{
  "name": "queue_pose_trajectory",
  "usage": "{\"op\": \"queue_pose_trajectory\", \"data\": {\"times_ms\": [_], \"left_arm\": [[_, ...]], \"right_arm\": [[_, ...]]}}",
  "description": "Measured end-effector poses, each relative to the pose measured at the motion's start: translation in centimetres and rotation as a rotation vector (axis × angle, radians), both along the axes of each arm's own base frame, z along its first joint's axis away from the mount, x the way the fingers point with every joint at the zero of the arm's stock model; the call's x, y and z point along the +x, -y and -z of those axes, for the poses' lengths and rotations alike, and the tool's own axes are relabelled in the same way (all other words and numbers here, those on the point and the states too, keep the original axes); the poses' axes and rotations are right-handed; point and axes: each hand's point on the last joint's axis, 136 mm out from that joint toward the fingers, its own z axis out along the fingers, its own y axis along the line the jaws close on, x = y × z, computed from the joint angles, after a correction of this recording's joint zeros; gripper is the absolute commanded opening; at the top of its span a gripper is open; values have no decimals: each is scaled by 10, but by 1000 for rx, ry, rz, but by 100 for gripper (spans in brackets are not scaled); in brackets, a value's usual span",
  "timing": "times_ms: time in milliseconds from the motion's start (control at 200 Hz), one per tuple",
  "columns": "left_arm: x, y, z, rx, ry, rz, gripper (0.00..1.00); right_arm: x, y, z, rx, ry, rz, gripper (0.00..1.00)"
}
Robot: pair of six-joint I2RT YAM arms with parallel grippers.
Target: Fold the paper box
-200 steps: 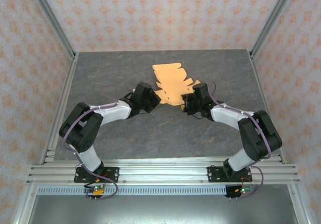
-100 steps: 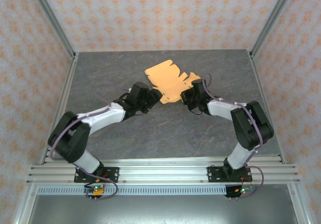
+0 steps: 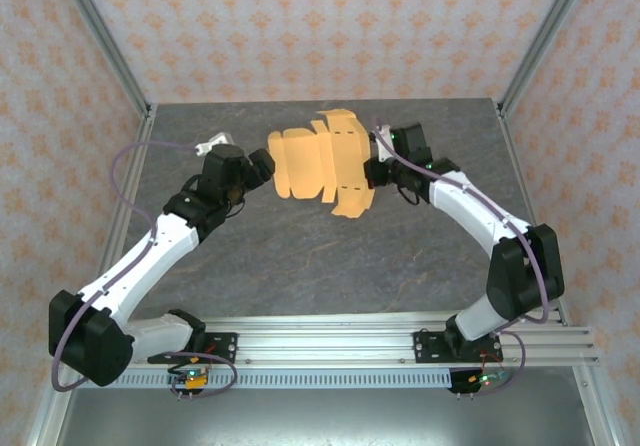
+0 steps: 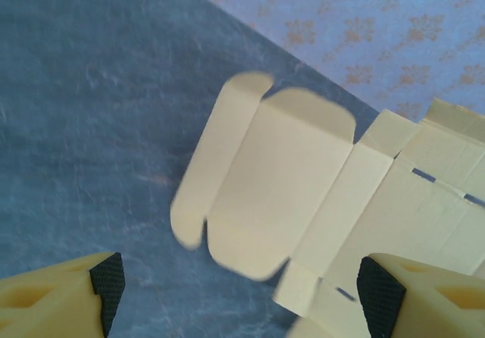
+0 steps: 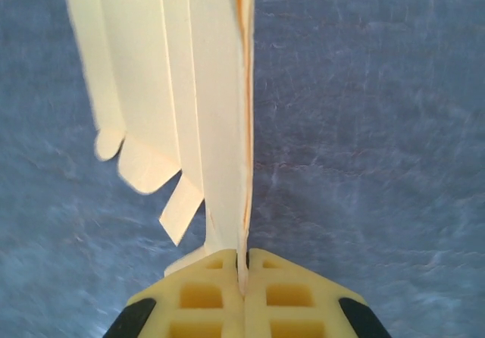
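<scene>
The paper box (image 3: 320,161) sits over the far half of the table (image 3: 300,256), between my two grippers. My right gripper (image 3: 383,169) pinches its right edge; the sheet runs straight ahead from my closed fingers (image 5: 204,296), flaps fanning left. My left gripper (image 3: 262,164) is just beside the left edge, jaws spread wide, with the rounded flaps ahead of my fingertips (image 4: 106,277).
</scene>
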Motion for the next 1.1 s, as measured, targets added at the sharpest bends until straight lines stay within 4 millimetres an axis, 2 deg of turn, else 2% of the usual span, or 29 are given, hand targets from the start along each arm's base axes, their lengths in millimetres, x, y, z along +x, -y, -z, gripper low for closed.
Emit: {"op": "queue_pose_trajectory", "data": {"times_ms": [80, 150, 240, 315, 460, 636, 721, 866, 926, 961, 1036, 1101], "left_arm": [[8, -2, -16, 43, 25, 41, 85], [18, 4, -27, 70, 41, 116, 84], [28, 20, -26, 90, 36, 217, 85], [32, 32, -9, 91, 0, 285, 84], [40, 61, 39, 46, -73, 422, 83], [29, 91, 94, 11, -120, 576, 82], [24, 105, 105, 16, -118, 653, 82], [19, 129, 105, 48, -65, 760, 79], [18, 135, 105, 66, -48, 787, 74], [17, 138, 106, 69, -44, 797, 68], [18, 141, 111, 76, -45, 806, 39], [20, 142, 116, 83, -45, 809, 21]], "right_arm": [[-1, -2, -5, -125, 17, -174, 0], [-2, -4, -1, -225, 26, -283, 0], [-6, -1, 13, -350, 20, -388, 0], [-6, 4, 24, -431, 9, -440, 0], [3, 12, 41, -557, 21, -514, 1], [9, 13, 56, -638, 42, -596, 3], [9, 9, 62, -656, 51, -640, 4], [4, -1, 64, -663, 73, -708, 7], [2, -5, 64, -658, 81, -729, 8], [2, -6, 64, -657, 84, -737, 8], [3, -7, 63, -659, 94, -741, 9], [5, -8, 62, -659, 106, -740, 9]]}}
